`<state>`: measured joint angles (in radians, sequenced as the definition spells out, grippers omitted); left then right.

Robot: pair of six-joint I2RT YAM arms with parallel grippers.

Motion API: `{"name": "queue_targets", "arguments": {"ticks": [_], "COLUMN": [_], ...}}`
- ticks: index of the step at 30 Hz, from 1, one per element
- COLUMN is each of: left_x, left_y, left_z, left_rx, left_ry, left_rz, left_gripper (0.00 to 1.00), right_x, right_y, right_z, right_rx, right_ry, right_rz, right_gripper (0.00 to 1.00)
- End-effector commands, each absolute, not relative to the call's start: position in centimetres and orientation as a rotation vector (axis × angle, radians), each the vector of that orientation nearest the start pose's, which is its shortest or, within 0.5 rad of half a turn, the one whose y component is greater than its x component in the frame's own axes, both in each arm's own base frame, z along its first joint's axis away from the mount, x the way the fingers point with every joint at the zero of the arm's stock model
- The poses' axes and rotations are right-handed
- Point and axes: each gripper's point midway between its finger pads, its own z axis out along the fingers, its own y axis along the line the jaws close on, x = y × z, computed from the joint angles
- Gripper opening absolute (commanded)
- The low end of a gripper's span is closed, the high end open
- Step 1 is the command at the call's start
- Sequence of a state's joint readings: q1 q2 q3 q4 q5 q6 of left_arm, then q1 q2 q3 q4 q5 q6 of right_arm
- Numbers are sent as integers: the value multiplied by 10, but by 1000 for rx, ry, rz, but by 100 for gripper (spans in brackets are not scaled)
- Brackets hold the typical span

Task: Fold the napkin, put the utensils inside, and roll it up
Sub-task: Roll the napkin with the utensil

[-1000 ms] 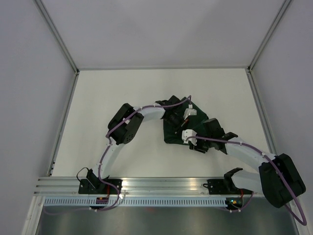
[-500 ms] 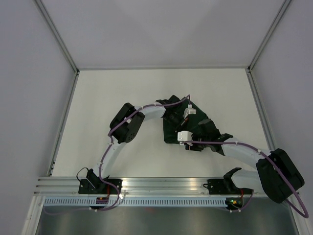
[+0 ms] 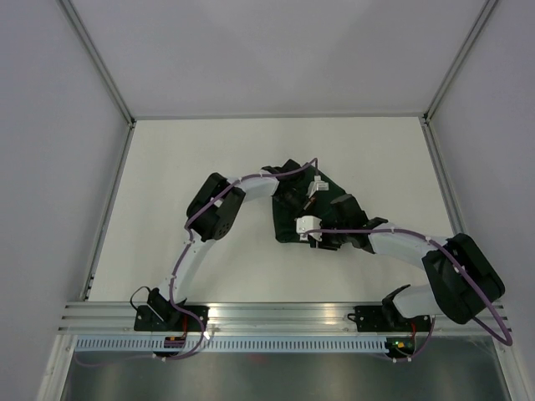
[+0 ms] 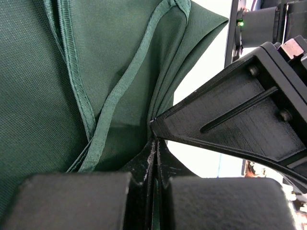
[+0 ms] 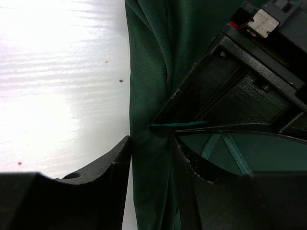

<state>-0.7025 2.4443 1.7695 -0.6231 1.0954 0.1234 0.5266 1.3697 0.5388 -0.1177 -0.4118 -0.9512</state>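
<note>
Pinching the napkin (image 4: 48, 96) with the left gripper (image 4: 154, 148), black fingers (image 4: 76, 201) pressed tight together on a thin sliver of dark green cloth just beside a stitched hem. Lies crumpled and doubled over itself near the middle of the white table (image 3: 184, 184), well apart from the side walls (image 3: 50, 167), partly hidden under both grippers in the overhead view. Shows loose ridges and raised hems up close, plus one pointed corner set against the pale surface. Straddling a narrow raised fold with the right gripper (image 5: 152, 143), jaws spread to either side, one fingertip (image 5: 117, 155) touching the cloth's outer edge right at the border with bare tabletop. Impossible to tell between squeezing that fold and merely bracketing it. Sits tip to tip with the other tool, almost touching, a teal strip of hem caught at the left gripper's nose in the right wrist view. Reaching in from opposite sides.
</note>
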Motion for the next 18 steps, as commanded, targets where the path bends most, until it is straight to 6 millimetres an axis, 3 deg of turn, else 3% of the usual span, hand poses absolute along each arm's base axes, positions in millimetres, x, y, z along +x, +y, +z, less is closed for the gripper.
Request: {"name": "queue_targets", "arguments": {"ticks": [1,9,10,18], "left_x": [256,255,254,252], "left_y": [-377,-373,-373,-377], "left_z": [-53,-49,-49,-33], "left_rx": [1257,1210,1212,1217], "left_ry": [2646,2668,2663,2603], "left_rz": [-1424,-1507,-1521,-1618], "left_gripper": [2,4,4,12], "right_x": [227,225,223,215], "right_y": [175,178,177,177], "right_z": [-13,-25,-27,-31], "right_rx": [-1851,-1954,-1968,-2007], "right_ry": [1772,1780,1788,1832], "right_rz": [351,361,370,434], "right_gripper": [46,43,38,29]}}
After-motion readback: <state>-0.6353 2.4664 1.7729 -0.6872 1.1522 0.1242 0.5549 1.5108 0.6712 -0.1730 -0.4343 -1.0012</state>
